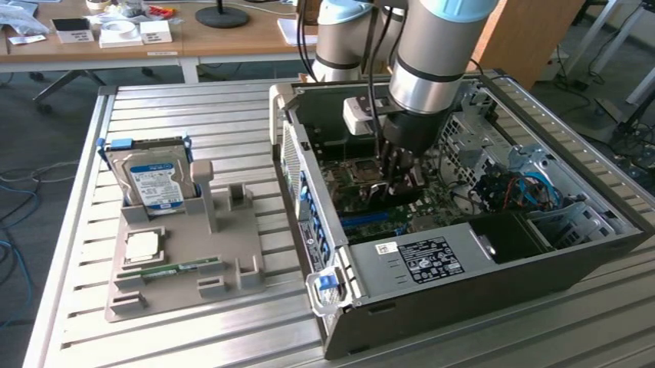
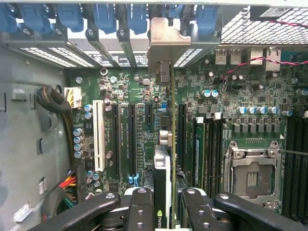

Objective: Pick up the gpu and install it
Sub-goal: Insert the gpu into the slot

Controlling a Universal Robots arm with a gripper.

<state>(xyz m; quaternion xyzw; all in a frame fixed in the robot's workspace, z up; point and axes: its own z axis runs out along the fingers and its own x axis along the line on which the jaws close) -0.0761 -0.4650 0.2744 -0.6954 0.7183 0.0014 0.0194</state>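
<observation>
Gripper: pinched on the graphics card.
Card place: held edge-on over the board, in the case, at 3 o'clock of the drive, exterior view.
Risk: seating could be missed if the card is tilted, and its contacts bent.

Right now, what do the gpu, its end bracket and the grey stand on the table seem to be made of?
The gpu: green circuit board seen edge-on, likely fibreglass laminate, with a black, probably plastic cover. Its end bracket: pale folded sheet metal, dull sheen. The grey stand: probably matte plastic, by its even colour and blocky moulded shapes.
</observation>
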